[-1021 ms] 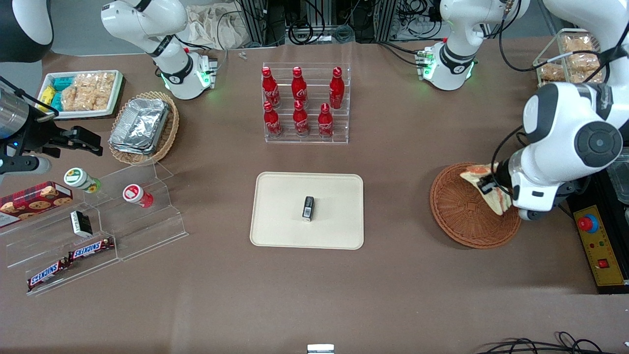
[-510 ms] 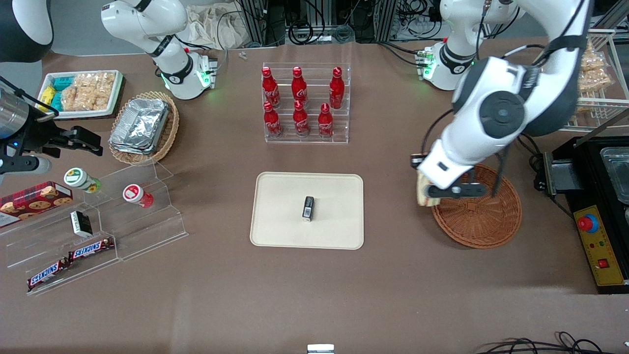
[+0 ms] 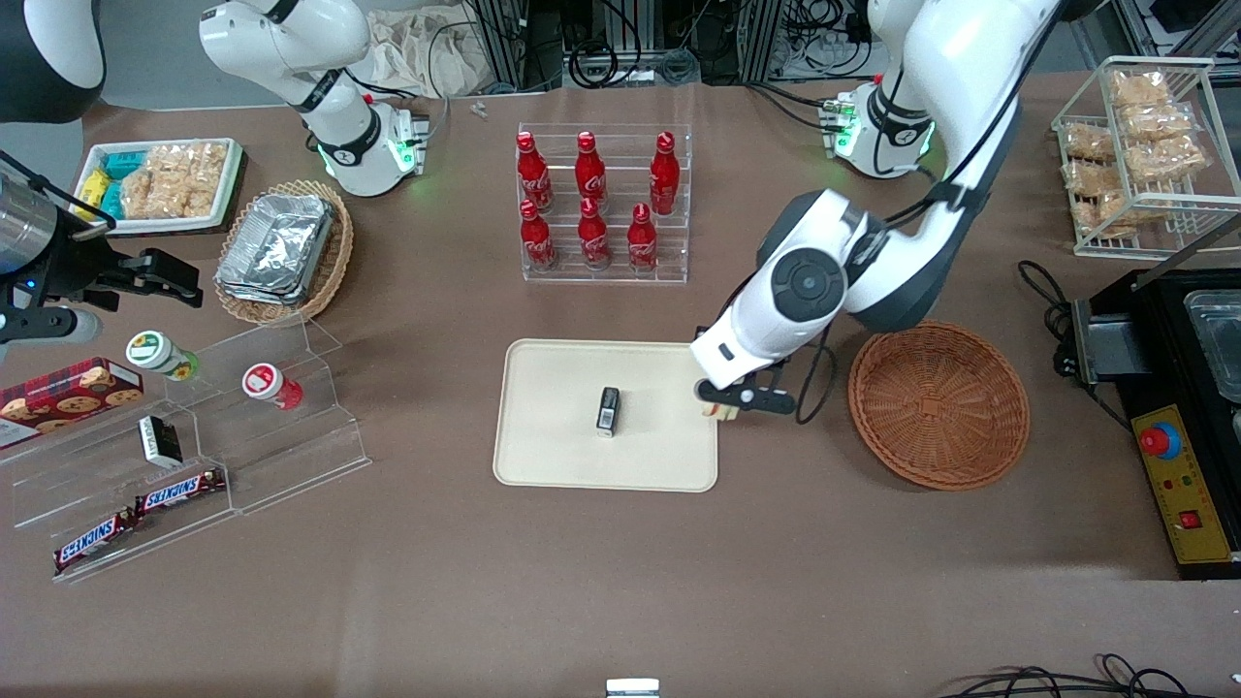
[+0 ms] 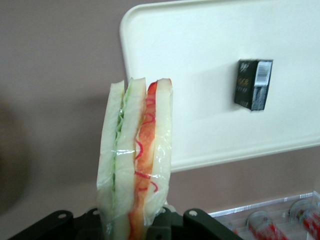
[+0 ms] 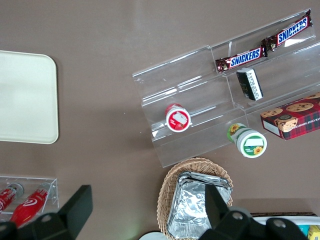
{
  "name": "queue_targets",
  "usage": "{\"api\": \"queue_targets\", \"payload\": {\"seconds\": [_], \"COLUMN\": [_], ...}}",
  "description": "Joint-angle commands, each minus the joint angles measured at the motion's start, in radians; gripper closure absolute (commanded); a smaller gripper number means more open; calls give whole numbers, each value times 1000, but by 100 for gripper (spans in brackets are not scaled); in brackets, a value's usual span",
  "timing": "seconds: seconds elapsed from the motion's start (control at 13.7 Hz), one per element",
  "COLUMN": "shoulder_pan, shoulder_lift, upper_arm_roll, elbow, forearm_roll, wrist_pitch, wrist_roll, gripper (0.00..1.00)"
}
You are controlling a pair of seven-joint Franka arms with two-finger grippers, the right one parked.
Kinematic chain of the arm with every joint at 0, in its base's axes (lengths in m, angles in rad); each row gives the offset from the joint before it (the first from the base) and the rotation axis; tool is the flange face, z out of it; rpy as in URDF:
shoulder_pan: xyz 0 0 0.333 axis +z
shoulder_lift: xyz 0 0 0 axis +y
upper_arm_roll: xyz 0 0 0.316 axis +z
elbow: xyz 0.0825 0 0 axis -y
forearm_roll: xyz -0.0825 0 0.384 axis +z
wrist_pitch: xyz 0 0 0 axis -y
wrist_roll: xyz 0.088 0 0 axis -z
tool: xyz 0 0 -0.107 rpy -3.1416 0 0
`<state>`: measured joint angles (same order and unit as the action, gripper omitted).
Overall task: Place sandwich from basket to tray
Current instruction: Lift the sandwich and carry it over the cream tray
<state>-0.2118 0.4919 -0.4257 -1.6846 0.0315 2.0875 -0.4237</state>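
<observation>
My left gripper (image 3: 739, 399) hangs over the table at the edge of the cream tray (image 3: 543, 456) that faces the wicker basket (image 3: 938, 403). It is shut on the sandwich (image 4: 135, 160), a wrapped wedge of white bread with red-orange and green layers, held upright above the table. In the front view only a pale bit of the sandwich (image 3: 714, 412) peeks out under the gripper. In the wrist view the gripper (image 4: 134, 226) pinches the wedge's base, with a rounded corner of the tray (image 4: 200, 75) just past it. Nothing lies in the basket.
A small black box (image 3: 608, 411) stands near the tray's middle, also seen as the black box (image 4: 253, 84) from the wrist. A clear rack of red bottles (image 3: 603, 204) stands farther from the front camera than the tray. A yellow control box (image 3: 1175, 480) lies beside the basket.
The arm has lifted the sandwich out of the basket and carried it sideways to the tray's edge. The basket now holds nothing.
</observation>
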Motion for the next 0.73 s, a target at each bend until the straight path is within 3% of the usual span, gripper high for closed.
{"api": "queue_targets", "payload": {"seconds": [0.0,0.22,0.29,0.36,0.44,0.51,0.66], "shoulder_pan": [-32,-58,-58,-60,-60,-64,-64], "shoulder_lift": [92,180,200,215,223,224,215], "upper_arm_roll": [5,10,10,10,10,10,10], "elbow": [34,34,33,34,36,36,37], "forearm_roll": [60,180,205,211,212,223,240], "wrist_pitch": [77,184,212,223,224,224,224], "wrist_roll": [-6,-146,-185,-211,-236,-244,-266], "gripper": [100,100,95,76,43,0,0]}}
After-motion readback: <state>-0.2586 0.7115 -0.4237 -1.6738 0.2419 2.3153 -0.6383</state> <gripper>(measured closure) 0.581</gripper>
